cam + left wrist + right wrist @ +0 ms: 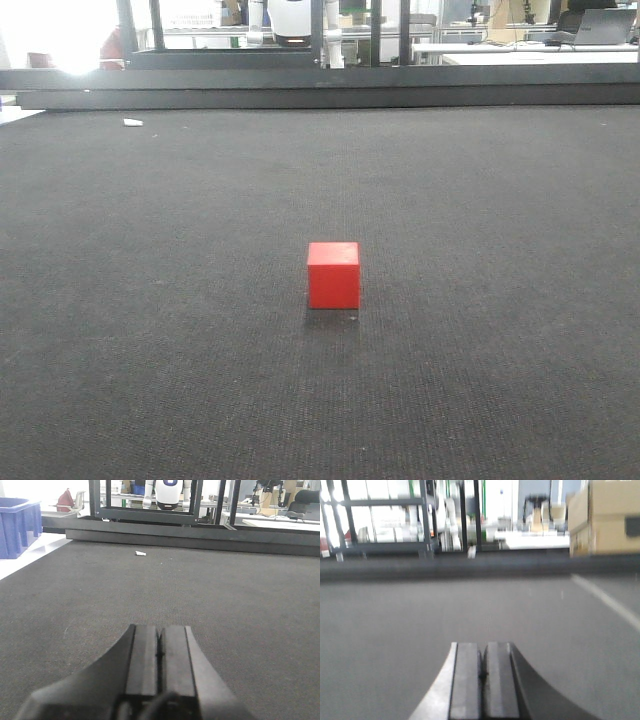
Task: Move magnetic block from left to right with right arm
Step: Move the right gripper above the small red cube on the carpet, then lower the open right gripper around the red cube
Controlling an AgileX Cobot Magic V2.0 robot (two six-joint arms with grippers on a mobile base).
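The magnetic block (333, 275), a small bright-red cube, stands alone on the dark grey mat (150, 300) near the middle of the front view. No arm shows in that view. My left gripper (160, 628) is shut, its two pads pressed together over bare mat, with nothing between them. In the right wrist view my right gripper (483, 645) is likewise shut on nothing above bare mat. The block appears in neither wrist view.
A small white scrap (133, 122) lies on the mat near its far left edge, also the white scrap (141, 553). A blue bin (19, 526) stands off the mat at left. A tan cardboard box (605, 517) sits beyond the mat at right. A black frame (320, 85) borders the far edge.
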